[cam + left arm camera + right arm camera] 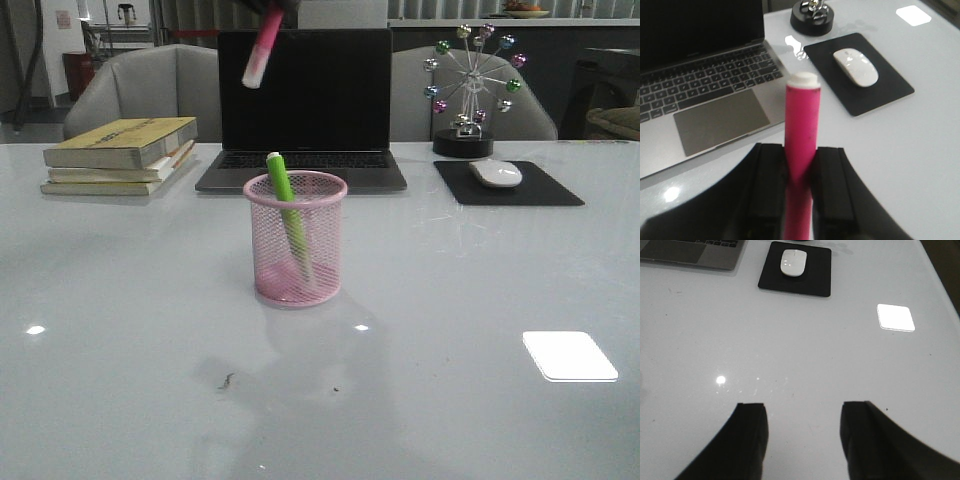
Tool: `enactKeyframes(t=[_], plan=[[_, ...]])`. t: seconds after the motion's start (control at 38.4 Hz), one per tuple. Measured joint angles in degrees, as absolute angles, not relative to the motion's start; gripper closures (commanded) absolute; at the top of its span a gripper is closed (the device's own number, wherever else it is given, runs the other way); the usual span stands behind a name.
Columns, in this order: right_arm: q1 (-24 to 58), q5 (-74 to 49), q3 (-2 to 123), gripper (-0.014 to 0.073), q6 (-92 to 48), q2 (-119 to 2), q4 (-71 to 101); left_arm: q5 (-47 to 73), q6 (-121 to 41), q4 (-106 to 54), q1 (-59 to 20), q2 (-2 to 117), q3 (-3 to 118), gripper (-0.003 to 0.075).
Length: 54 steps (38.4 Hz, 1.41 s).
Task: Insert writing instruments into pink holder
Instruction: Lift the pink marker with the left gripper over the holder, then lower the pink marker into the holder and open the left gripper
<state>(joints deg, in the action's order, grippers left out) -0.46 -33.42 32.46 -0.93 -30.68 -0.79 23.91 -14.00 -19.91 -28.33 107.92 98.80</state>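
Note:
The pink wire-mesh holder (296, 240) stands mid-table with the green highlighter (286, 210) leaning inside it, its green end poking above the rim. High above, at the top edge of the front view, the hot pink highlighter (262, 48) hangs tilted with its white end down. My left gripper (801, 152) is shut on that pink highlighter (801, 125); in the front view only a dark bit of it shows at the frame's top. My right gripper (802, 410) is open over bare table, holding nothing, and does not appear in the front view.
Behind the holder sits an open laptop (303, 110). A stack of books (122, 155) lies at the back left. A white mouse (496, 173) rests on a black pad (510, 183) at the back right, next to a ferris-wheel ornament (468, 85).

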Motion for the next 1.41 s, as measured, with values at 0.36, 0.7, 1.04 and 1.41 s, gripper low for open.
enactKeyframes(t=[0.36,0.7,1.04,1.41], plan=[[-0.46,-33.42,32.46,0.0148,-0.93,-30.68,-0.79,3.89,-14.31,-22.58,-32.58,102.10,85.40,0.0620],[-0.46,-33.42,32.46,0.0148,-0.93,-30.68,-0.79,-9.17,-14.31,-29.77,-35.31,100.26,73.02,0.0621],[-0.46,-33.42,32.46,0.0148,-0.93,-30.68,-0.79,-14.23,-14.31,-30.61,-38.06,100.26,66.30,0.0621],[-0.46,-33.42,32.46,0.0148,-0.93,-30.68,-0.79,-15.66,-13.40,-31.87,-38.14,102.94,64.12,0.0621]])
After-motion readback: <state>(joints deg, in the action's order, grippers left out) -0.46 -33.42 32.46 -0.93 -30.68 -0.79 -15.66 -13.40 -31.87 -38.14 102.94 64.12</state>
